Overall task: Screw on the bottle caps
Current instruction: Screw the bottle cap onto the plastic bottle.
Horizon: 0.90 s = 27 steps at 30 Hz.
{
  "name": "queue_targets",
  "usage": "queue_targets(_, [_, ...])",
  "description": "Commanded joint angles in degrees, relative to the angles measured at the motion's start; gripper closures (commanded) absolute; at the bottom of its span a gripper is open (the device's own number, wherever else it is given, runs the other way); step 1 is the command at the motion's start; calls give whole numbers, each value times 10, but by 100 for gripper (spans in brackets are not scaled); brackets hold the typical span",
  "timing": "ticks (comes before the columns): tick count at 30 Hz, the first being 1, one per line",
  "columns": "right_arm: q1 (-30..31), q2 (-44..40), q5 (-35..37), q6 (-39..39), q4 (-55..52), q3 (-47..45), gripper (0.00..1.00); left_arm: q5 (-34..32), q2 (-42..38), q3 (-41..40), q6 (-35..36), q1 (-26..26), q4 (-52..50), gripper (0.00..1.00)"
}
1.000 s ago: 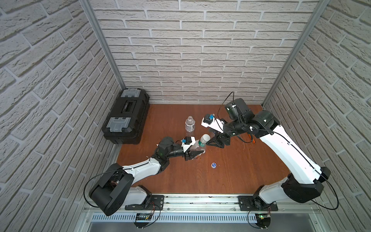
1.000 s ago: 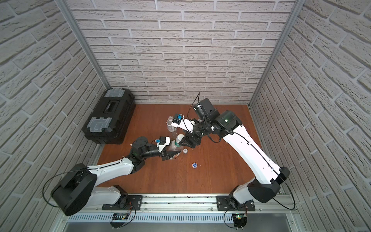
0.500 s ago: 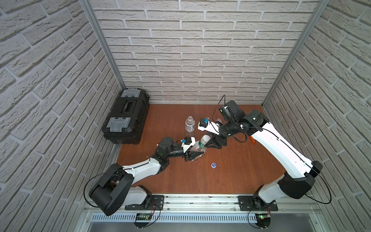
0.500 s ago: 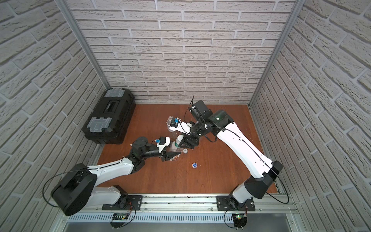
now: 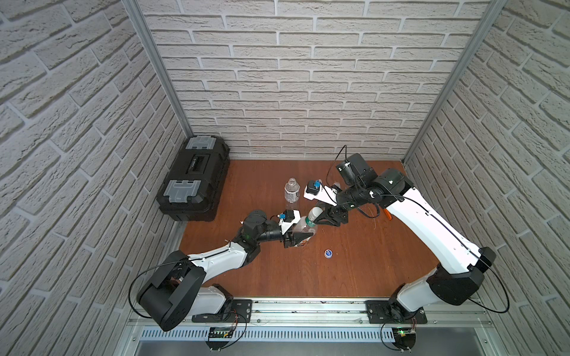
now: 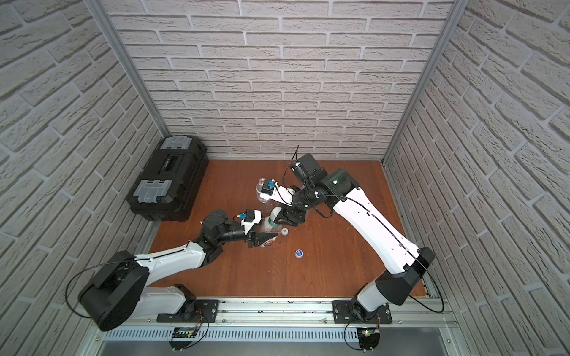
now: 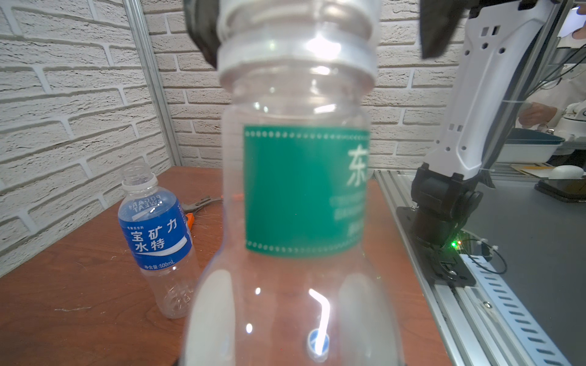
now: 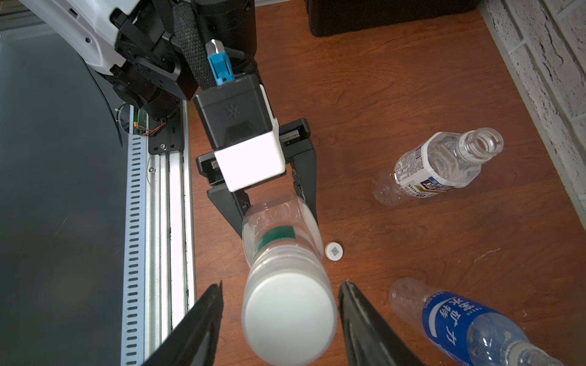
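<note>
Evidently the step in hand is the first cap. The wide cap [image 8: 290,317] sits on the neck of the green-band bottle [image 7: 304,190], and the right hand [image 8: 281,286] is placed to turn it. Its fingers [image 8: 196,317] stand spread, one on each side of the cap. A gap shows on both sides, so nothing is pinched yet.

The left hand [image 8: 279,218] is pressed onto the bottle low on its body and holds it near the middle of the worktop [image 5: 370,262], between the two arms. Whether the base rests on the wood or hangs just above it I cannot tell.

The bottle's long axis runs close to upright, base down and neck up. In both top views it leans a little toward the right arm. The cap's flat top faces the right wrist camera almost squarely, so hand and neck look well lined up.

The next move, as I judge it, calls for the right fingers to come together on the cap's rim, square to the axis. They would then twist while the left hand stops the bottle spinning. How far the thread is engaged cannot be seen.

Two more caps are left. The small cap [image 8: 334,251] lies just beside the held bottle, and the blue cap [image 5: 328,253] lies nearer the front. The blue bottle [image 7: 155,234] and white bottle [image 5: 291,191] stand open-necked farther back.
</note>
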Motion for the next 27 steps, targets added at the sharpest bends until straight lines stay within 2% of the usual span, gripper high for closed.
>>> queue_targets(1, [-3,-1,-9,7,14,1,38,2,-2,13,6,2,15,48])
queue_targets(6, [-4,0,-14,13,14,6,40,1,-3,11,9,1,11,48])
queue_targets(12, [-4,7,-17,16,9,8,48,-5,-7,8,12,0,10,47])
queue_targets(27, [-4,21,-6,39,10,3,54,-35,-22,5,23,-5,8,47])
